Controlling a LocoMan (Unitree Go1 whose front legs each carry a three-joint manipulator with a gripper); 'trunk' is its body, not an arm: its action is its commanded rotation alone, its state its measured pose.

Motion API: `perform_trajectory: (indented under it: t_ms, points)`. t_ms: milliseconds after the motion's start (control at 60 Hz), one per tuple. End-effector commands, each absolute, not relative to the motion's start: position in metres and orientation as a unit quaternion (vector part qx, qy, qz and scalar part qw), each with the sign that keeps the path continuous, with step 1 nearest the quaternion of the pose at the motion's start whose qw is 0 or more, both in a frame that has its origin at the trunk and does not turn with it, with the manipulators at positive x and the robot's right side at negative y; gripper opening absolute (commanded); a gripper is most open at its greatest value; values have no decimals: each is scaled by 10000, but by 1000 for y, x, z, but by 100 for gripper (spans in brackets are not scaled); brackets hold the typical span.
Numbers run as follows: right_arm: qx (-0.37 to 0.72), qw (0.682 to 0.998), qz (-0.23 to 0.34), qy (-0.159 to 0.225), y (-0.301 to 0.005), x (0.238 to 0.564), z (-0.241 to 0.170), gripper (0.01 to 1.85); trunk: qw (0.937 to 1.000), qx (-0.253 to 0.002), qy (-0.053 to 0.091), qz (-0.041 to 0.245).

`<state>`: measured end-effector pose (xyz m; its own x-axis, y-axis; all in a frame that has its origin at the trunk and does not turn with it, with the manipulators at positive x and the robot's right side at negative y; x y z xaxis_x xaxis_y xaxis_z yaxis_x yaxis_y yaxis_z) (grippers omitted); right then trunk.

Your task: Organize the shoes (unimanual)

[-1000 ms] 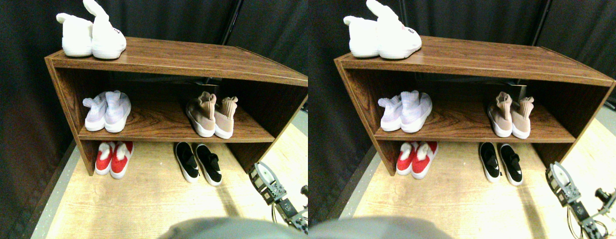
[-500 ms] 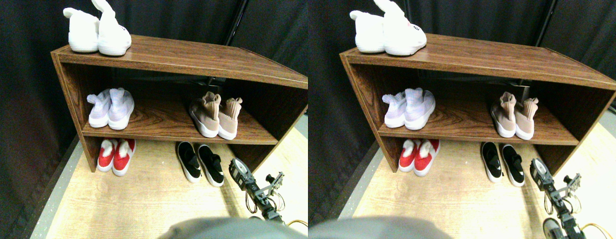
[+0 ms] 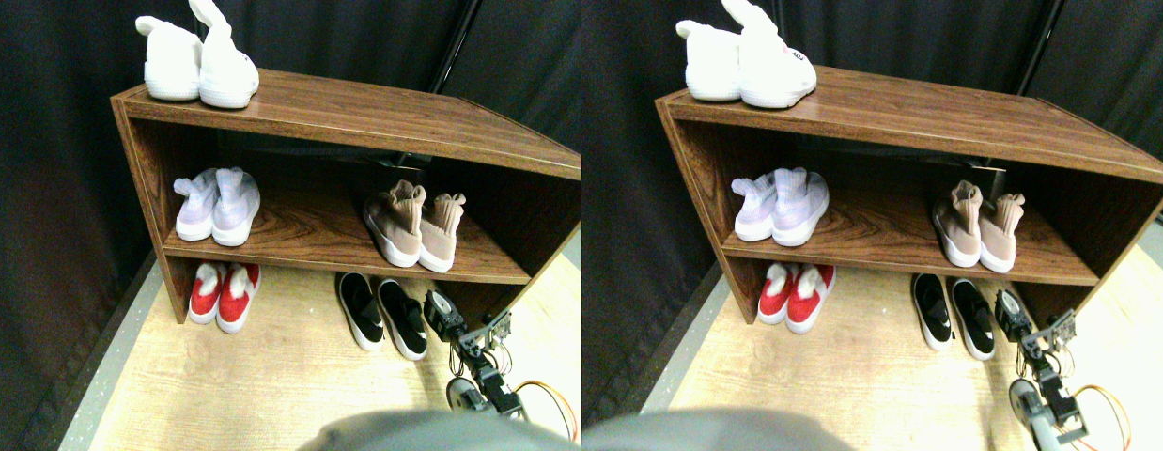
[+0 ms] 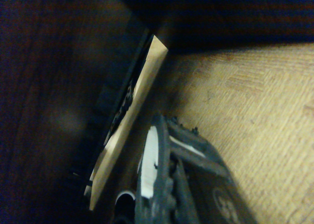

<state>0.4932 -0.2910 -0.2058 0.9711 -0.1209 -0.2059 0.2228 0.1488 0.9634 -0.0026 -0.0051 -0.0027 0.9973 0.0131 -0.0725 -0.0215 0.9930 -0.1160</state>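
Left to right, floor level under the shelf unit: red shoes paired, then black slip-ons side by side, toes toward you. Tan sneakers sit paired on the middle shelf above. Your claw hangs just beside the right-hand slip-on, low over the floor. How far its jaws are parted you can't tell; nothing seems held. Judged step: approach to the slip-ons. Next calls for pushing that right shoe left, against its mate.
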Motion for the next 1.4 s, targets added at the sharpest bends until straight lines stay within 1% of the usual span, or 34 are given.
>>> perform_trajectory:
  t_ms: [17,117,183,283,317,367,517,600,717,967,1033,1117,1183,1200,1283,1333,1400]
  points:
    - [6468,7540,-1096,351,-289,497,-210,6,9963,-698,458,188]
    - [6418,7580,-1089,408,-286,497,-216,6,9962,-703,465,203]
    - [6454,7556,-1018,468,-285,496,-219,6,9962,-709,466,211]
    - [6493,7507,-1114,506,-284,495,-222,6,9961,-713,482,212]
    - [6566,7437,-1124,573,-283,494,-223,6,9961,-713,481,213]
    - [6541,7453,-1135,608,-281,493,-225,6,9961,-713,484,213]
    - [6579,7416,-1169,594,-273,490,-225,6,9960,-713,492,202]
    - [6617,7403,-1008,635,-269,491,-226,6,9959,-721,497,204]
    - [6754,7264,-1105,627,-262,493,-226,6,9957,-745,495,224]
    - [6773,7248,-1095,628,-259,496,-227,6,9957,-766,465,253]
    - [6652,7367,-1073,576,-260,498,-226,6,9957,-766,465,253]
    - [6640,7381,-1041,593,-262,500,-225,6,9958,-759,465,234]
    - [6554,7457,-1033,603,-264,500,-223,6,9959,-749,460,225]
    - [6481,7523,-1012,605,-266,500,-223,6,9959,-742,458,218]
    - [6415,7578,-1035,586,-270,499,-221,6,9961,-732,454,190]
    - [6354,7622,-1131,503,-273,499,-220,6,9962,-724,453,172]
    - [6373,7605,-1177,397,-276,498,-217,6,9966,-696,428,141]
